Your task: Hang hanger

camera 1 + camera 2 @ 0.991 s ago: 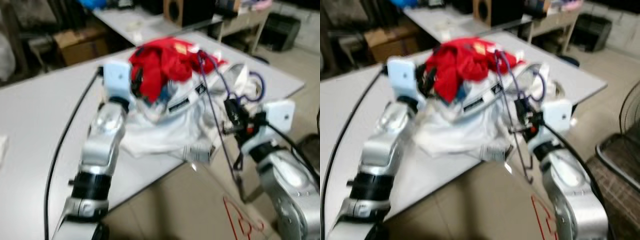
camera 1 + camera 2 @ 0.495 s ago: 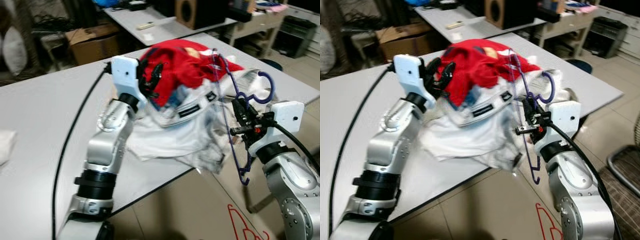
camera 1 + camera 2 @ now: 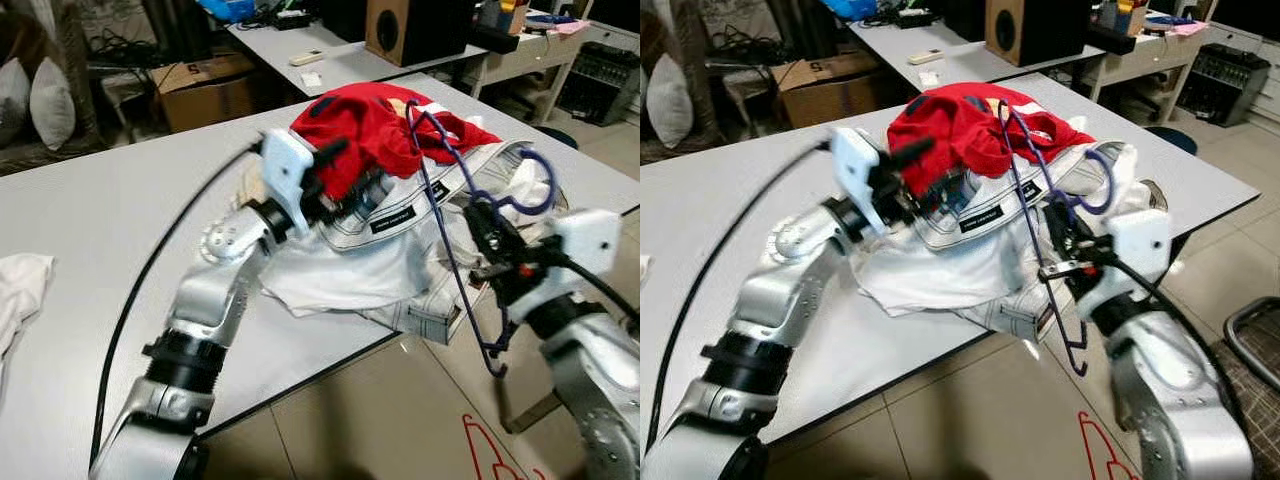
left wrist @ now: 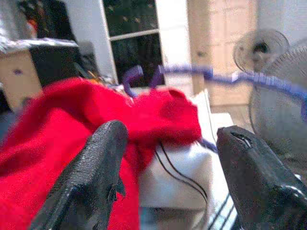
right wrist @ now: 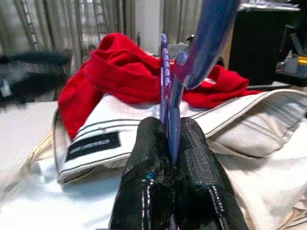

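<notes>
Grey and wide, the table (image 3: pixel 90 210) carries a heap of clothes near its front edge, and this heap serves well as the landmark: a red garment (image 3: pixel 375 125) lies on top of it, and white clothing with dark stripes (image 3: pixel 350 260) spreads under it and hangs a little over the table edge. Behind the heap stand other tables, a speaker (image 3: pixel 415 28) and a cardboard box (image 3: pixel 205 90). The purple hanger (image 3: pixel 455 250) is at the right side of the heap — its hook curls above the white cloth, its upper part leans against the red garment, and its lower part hangs down past the table edge over the floor. The right gripper (image 5: pixel 170 158) holds it, with both fingers pressed together on the thin purple wire, as the right wrist view shows clearly. The left gripper (image 4: pixel 170 177) is at the left side of the heap, close to the red garment, with its fingers (image 4: pixel 96 177) spread wide and red cloth visible between them. I judge that the hanger is already in hand but not yet hung, so the step is the carrying of it away from the heap. No rail or hook for it can be seen, so the next move probably calls for lifting the hanger free of the cloth — without dragging the red garment along — and then turning to find a place to hang it.
</notes>
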Robot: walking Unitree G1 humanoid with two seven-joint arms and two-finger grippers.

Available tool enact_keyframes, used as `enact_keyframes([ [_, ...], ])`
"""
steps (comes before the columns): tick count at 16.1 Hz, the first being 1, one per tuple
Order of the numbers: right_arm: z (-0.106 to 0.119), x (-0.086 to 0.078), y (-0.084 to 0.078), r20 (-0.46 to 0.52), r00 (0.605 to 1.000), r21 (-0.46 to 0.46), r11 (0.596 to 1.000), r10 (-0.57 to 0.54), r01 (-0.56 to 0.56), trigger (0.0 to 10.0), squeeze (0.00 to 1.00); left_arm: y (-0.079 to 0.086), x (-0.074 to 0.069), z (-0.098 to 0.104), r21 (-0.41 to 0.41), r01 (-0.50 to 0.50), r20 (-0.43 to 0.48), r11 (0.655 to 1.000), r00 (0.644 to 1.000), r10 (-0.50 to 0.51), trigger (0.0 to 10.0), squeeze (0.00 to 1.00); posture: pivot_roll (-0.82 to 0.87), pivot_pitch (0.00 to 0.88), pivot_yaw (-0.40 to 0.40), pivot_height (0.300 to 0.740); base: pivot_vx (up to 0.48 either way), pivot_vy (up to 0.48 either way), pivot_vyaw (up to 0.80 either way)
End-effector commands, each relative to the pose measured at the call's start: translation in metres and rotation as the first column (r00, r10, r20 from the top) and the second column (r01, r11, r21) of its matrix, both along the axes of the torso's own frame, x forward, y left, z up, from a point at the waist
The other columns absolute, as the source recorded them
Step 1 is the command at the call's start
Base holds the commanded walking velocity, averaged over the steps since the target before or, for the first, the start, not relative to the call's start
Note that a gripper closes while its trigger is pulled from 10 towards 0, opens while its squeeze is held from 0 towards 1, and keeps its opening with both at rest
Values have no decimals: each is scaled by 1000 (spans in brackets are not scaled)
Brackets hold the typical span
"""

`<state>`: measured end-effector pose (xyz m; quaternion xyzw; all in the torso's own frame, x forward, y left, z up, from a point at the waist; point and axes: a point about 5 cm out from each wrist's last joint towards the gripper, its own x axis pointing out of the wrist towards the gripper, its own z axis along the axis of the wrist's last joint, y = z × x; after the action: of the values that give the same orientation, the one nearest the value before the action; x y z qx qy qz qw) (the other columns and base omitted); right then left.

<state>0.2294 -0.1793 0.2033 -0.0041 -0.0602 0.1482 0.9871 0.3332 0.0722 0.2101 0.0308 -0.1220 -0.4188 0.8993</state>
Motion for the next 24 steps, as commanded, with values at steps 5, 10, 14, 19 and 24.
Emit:
enact_keyframes([
  [5,13,-12,-12,71,997,5,1000,-19,19,10000,0,-16,21,3,20,-39,26,999,999,38,10000,0,-117,34,90,740,0,0,0],
  [10,12,-24,-19,61,997,-5,999,-38,39,10000,0,-22,19,11,-59,54,57,997,997,-51,10000,0,-136,45,104,740,0,0,0],
  [14,10,-26,-19,51,998,-10,999,-37,38,10000,0,-23,12,6,-36,117,69,993,991,-114,10000,0,-137,46,102,740,0,0,0],
  [19,11,-26,-17,54,998,-14,1000,-26,27,10000,0,-21,23,3,-31,12,53,999,999,-10,6549,0,-140,47,100,740,0,0,0],
  [24,11,-27,-16,53,998,-15,1000,-19,20,10000,0,-20,21,7,-86,26,68,996,997,-20,0,0,-141,47,100,740,0,0,0],
])
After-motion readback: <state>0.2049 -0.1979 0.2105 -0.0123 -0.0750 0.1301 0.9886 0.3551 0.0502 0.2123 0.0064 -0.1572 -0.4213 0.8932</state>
